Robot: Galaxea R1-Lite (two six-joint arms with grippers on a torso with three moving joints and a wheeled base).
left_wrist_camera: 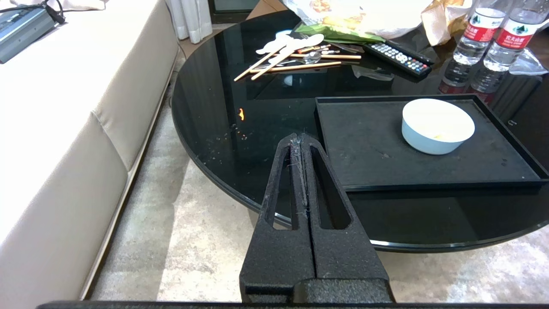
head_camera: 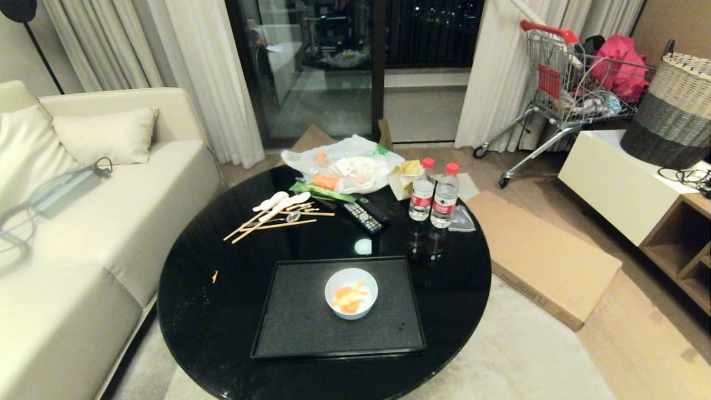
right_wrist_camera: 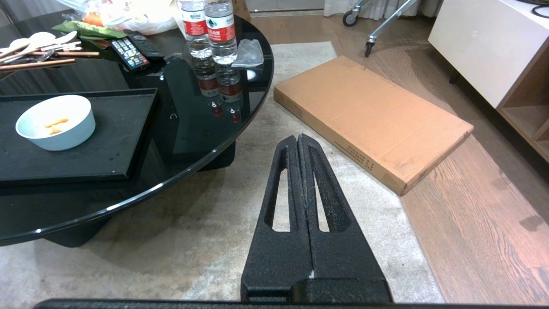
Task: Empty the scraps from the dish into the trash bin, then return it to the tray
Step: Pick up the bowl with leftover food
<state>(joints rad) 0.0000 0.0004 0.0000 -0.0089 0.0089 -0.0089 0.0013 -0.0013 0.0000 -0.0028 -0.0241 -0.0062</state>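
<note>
Dish untouched on tray, scraps in it; pickup not begun.
Both arms parked short of the table: left gripper hangs by the near edge on the sofa side, right gripper over the rug, each with jaws pressed together, empty. No bin in sight from any view, so I'd locate it before lifting. For the grab: open wide, come in over the rim from the near side, pinch the wall, one finger inside. Keep the dish level while carrying; the scraps lie loose and would likely slide out on a tilt. Bottles are well behind, no clash.
</note>
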